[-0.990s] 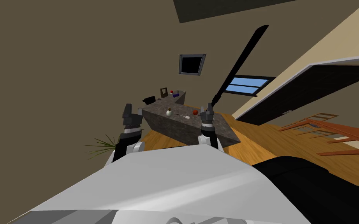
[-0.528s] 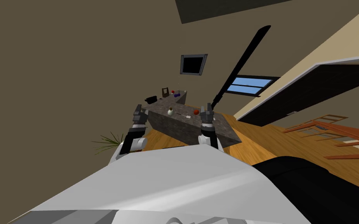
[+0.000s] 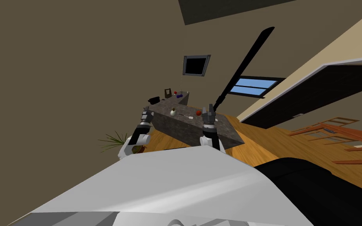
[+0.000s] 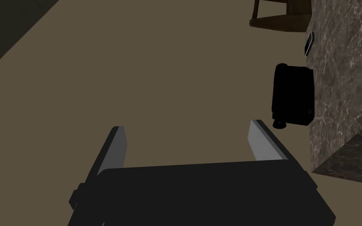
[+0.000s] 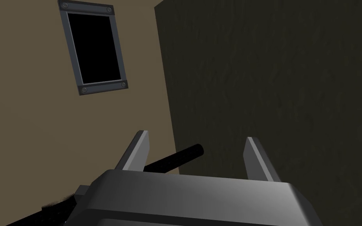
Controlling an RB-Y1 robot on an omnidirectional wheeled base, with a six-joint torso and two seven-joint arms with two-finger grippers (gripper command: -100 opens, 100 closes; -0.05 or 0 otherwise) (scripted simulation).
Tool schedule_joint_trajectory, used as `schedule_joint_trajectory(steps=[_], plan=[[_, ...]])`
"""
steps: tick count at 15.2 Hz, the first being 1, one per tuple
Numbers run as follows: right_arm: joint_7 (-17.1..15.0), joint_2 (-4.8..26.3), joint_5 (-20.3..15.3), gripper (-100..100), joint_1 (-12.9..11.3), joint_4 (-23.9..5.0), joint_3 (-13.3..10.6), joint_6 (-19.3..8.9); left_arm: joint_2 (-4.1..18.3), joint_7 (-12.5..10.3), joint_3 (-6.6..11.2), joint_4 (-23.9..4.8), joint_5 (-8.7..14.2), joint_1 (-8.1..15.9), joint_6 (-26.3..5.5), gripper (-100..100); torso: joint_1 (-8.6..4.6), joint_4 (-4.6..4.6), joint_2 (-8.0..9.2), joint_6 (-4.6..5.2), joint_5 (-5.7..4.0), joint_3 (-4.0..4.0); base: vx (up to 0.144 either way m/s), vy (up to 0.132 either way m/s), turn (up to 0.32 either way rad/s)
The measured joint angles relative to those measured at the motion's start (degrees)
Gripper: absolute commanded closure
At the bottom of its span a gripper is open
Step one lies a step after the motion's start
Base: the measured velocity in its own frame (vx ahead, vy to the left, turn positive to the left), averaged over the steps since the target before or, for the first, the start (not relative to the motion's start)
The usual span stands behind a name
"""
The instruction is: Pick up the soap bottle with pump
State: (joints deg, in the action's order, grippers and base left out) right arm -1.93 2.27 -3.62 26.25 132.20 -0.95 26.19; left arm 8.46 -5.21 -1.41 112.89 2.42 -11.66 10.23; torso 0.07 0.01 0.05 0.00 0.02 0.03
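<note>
The soap bottle is small, round and off-white with a dark pump top. It stands upright on the dark marbled counter, near its left side. My left gripper hangs open just off the counter's left edge, a little short of the bottle. In the left wrist view the left gripper holds nothing, and the counter's marbled side lies beside one finger. My right gripper is raised over the counter's right part, and the right gripper stands open and empty.
A red round thing and a small white thing lie to the right of the bottle. A black boxy thing sits at the counter's far left. A plant stands on the floor at left, and wooden furniture at right.
My left arm has swung in toward the counter's left edge and now sits closer to the bottle. The right arm has stayed in place. The bottle has not moved.
</note>
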Motion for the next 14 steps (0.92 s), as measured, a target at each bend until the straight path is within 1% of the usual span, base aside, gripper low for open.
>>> schedule_joint_trajectory(steps=[3, 6, 9, 14], plan=[[0.0, 0.0, 0.0, 0, 0.0, 0.0, 0.0, 0.0, 0.51, -1.3, 0.1, -2.65, 0.24, 2.79, -3.19, -100, 0.0, 0.0, 0.0, 0.0, 0.0, 0.0, -0.02, 0.014, 0.025], [0.0, 0.0, 0.0, 0, 0.0, 0.0, 0.0, 0.0, 1.07, -2.83, 0.39, -7.16, 0.54, 6.65, -5.79, -100, 0.0, 0.0, -0.02, 0.0, 0.0, -0.01, -0.017, 0.016, 0.022], [0.0, 0.0, 0.0, 0, 0.0, 0.0, 0.0, 0.0, 1.06, -4.17, 0.41, -9.77, 0.59, 9.92, -9.6, -100, -0.01, 0.0, -0.02, 0.0, 0.0, -0.01, -0.013, 0.015, 0.022], [0.0, 0.0, 0.0, 0, 0.0, 0.0, 0.0, 0.0, 2.06, -6.85, 0.67, -15.09, 1.16, 15.15, -15.49, -100, -0.02, -0.01, -0.04, 0.0, -0.01, -0.02, -0.009, 0.012, 0.018]])
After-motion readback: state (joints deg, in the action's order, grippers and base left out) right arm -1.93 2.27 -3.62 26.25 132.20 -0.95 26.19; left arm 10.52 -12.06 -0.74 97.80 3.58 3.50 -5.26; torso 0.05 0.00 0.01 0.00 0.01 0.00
